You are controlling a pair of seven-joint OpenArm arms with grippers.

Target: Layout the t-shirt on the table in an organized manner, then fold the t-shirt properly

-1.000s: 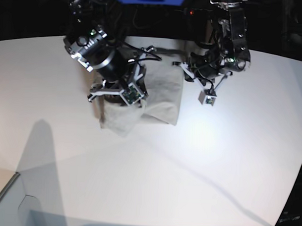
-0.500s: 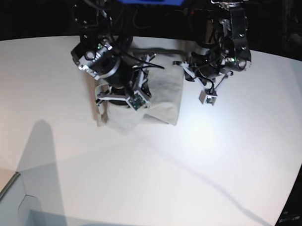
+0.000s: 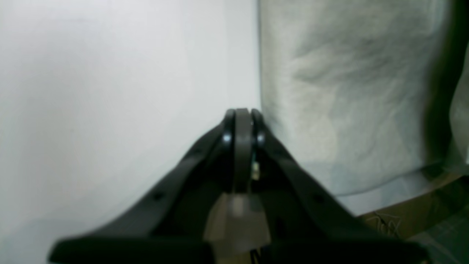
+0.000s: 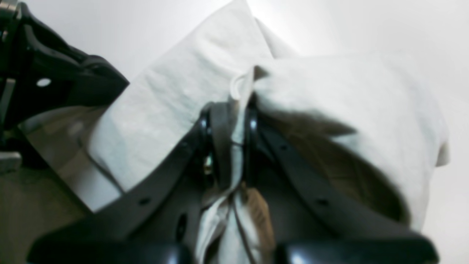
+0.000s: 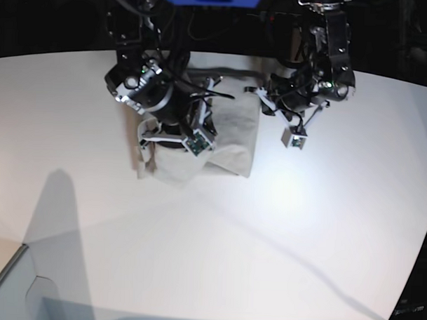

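right now your right gripper (image 4: 234, 117) is pinched narrow on a fold of the t-shirt (image 5: 231, 143), with cloth bunched up between its fingers (image 4: 215, 139) and draping over the top of them in the right wrist view. in the base view the shirt sits as a folded bundle near the far edge of the table (image 5: 267, 239), partly under that arm. your left gripper (image 3: 242, 121) has its jaws pressed fully together on nothing; it sits over bare tabletop just beside the shirt's straight edge, and whether it touches the cloth you cannot tell. in the base view that left gripper (image 5: 261, 91) sits at the shirt's far right corner.
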